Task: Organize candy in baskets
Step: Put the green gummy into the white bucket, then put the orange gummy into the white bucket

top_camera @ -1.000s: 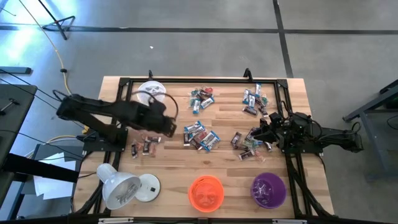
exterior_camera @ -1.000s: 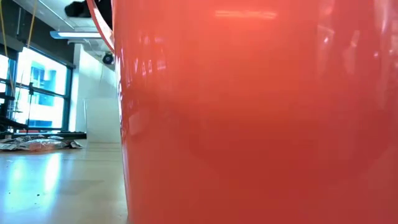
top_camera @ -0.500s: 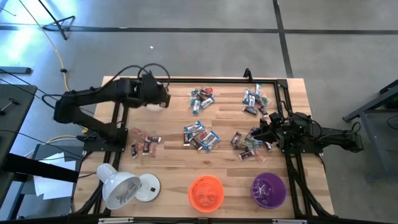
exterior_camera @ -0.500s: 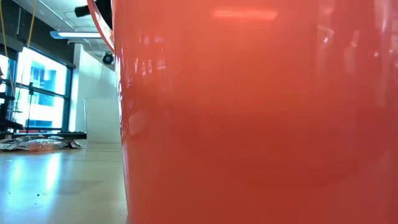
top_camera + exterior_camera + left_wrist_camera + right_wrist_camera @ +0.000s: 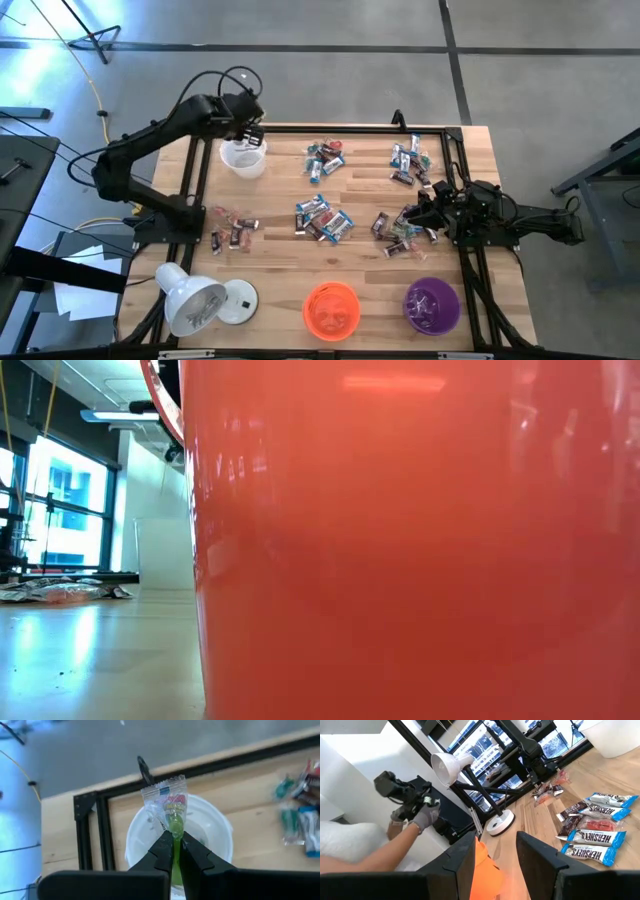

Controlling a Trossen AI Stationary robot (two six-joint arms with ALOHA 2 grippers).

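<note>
Wooden table (image 5: 280, 260) with a black frame carries the whole layout, seen from above. Left arm reaches to the far left corner; the left gripper (image 5: 174, 840) is clamped shut on a candy (image 5: 168, 805) in a clear wrapper with pinkish and green print, held directly over the white basket (image 5: 220, 827) without touching it. Right arm lies low at the right edge; the right gripper (image 5: 495, 852) stands with its fingers parted and nothing between them, just beside a cluster of blue-and-white and brown bars (image 5: 592, 827).

White lamp (image 5: 195, 300) stands upright at the near left corner. Orange basket (image 5: 332, 310) and purple basket (image 5: 432, 305) sit side by side along the near edge; the orange wall fills most of the low view. Loose bars lie in groups: centre (image 5: 322, 218), far centre (image 5: 322, 158), far right (image 5: 408, 162), and a few pinkish ones at left (image 5: 232, 232).

A person's gloved hand (image 5: 422, 817) shows beyond the table in the right wrist view.
</note>
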